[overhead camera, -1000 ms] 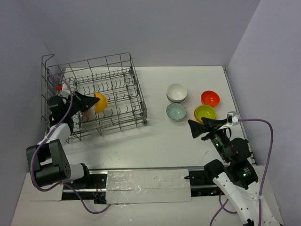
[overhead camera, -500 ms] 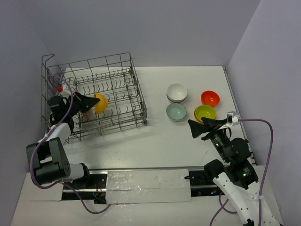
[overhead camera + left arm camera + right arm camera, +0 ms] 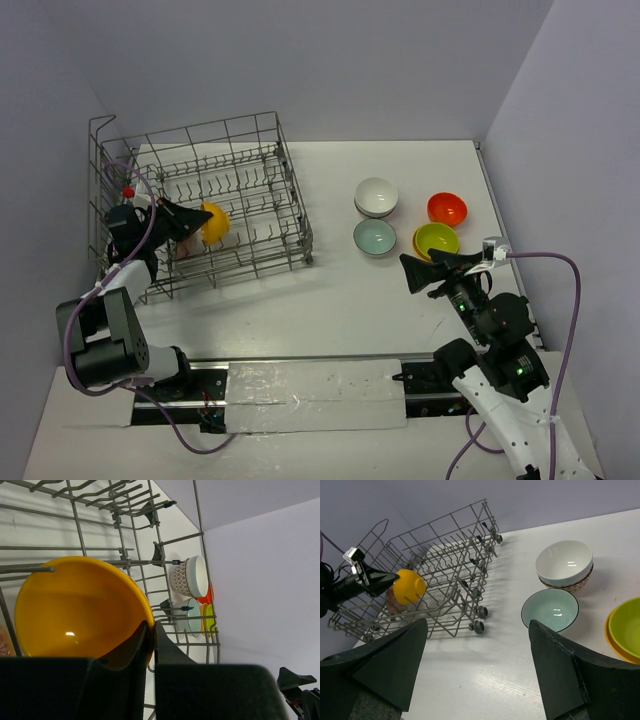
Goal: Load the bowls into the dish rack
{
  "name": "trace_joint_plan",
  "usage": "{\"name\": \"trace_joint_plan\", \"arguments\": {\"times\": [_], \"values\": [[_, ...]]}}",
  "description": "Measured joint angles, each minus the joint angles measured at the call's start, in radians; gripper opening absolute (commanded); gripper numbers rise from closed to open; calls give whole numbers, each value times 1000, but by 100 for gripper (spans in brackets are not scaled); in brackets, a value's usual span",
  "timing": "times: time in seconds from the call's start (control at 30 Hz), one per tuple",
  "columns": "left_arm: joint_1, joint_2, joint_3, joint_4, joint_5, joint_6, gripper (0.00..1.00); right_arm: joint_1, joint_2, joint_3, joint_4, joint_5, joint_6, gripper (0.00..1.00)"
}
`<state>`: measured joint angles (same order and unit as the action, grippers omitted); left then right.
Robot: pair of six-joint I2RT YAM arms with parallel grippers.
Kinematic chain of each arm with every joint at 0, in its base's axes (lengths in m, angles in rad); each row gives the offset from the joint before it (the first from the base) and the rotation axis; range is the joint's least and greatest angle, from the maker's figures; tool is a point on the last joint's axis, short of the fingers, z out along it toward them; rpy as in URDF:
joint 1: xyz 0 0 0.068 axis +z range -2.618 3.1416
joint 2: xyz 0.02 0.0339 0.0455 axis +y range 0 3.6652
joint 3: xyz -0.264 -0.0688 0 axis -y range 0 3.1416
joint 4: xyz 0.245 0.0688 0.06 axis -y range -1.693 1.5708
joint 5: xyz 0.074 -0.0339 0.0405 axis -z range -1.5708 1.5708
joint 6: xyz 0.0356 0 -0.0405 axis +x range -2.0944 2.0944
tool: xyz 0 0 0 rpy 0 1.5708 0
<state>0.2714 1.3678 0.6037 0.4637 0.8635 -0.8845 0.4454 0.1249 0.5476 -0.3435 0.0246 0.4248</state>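
The grey wire dish rack (image 3: 292,196) stands at the far left of the table. My left gripper (image 3: 197,222) is inside it, shut on the rim of an orange bowl (image 3: 214,221) held on edge among the tines. In the left wrist view the jaws pinch the orange bowl (image 3: 75,610) at its rim. A pinkish bowl (image 3: 184,245) stands in the rack beside it. My right gripper (image 3: 418,272) is open and empty over bare table. Ahead of it are a white bowl (image 3: 565,562) stacked on a patterned one, a pale green bowl (image 3: 550,609) and a lime green bowl (image 3: 625,625).
A red bowl (image 3: 447,208) sits at the far right, behind the lime green bowl (image 3: 437,240), which rests on an orange one. The table's right edge meets the wall close to these bowls. The rack's tall sides surround my left gripper.
My left gripper has barely moved, with the orange bowl still in it. The right arm has not moved.
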Motion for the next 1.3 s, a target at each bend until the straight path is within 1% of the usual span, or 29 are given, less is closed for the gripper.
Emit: {"name": "trace_joint_plan", "arguments": {"times": [0.13, 0.2, 0.4, 0.5, 0.53, 0.6, 0.63, 0.73, 0.9, 1.0, 1.1, 1.17, 1.2, 1.3], "values": [[-1, 2, 0, -30, -24, 8, 17, 0, 0, 0, 0, 0, 0, 89], [-1, 2, 0, -49, -34, 11, 18, 0, 0, 0, 0, 0, 0, 89], [-2, 2, 9, -174, -92, 44, 31, 0, 0, 0, 0, 0, 0, 89], [-7, -11, 31, -243, -133, 61, 43, 0, 0, 0, 0, 0, 0, 89], [-8, -19, 39, -269, -151, 66, 51, 0, 0, 0, 0, 0, 0, 89], [-8, -38, 56, -318, -188, 78, 60, 0, 0, 0, 0, 0, 0, 88], [-8, -53, 64, -343, -208, 79, 67, 0, 0, 0, 0, 0, 0, 89], [-8, -94, 94, -405, -250, 87, 78, 0, 0, 0, 0, 0, 0, 89], [-13, -163, 182, -525, -322, 103, 89, 0, 2, 0, 0, 1, 0, 89], [-39, -200, 243, -594, -372, 117, 92, 0, 16, 0, -1, 15, 0, 89], [-102, -228, 307, -666, -441, 146, 93, 0, 50, 8, -13, 42, 2, 90], [-149, -239, 342, -703, -495, 166, 90, 0, 82, 16, -26, 61, 4, 89], [-196, -246, 366, -728, -542, 179, 86, 0, 98, 22, -33, 69, 5, 89], [-306, -251, 385, -748, -629, 196, 81, 0, 140, 35, -53, 92, 12, 89]]}}
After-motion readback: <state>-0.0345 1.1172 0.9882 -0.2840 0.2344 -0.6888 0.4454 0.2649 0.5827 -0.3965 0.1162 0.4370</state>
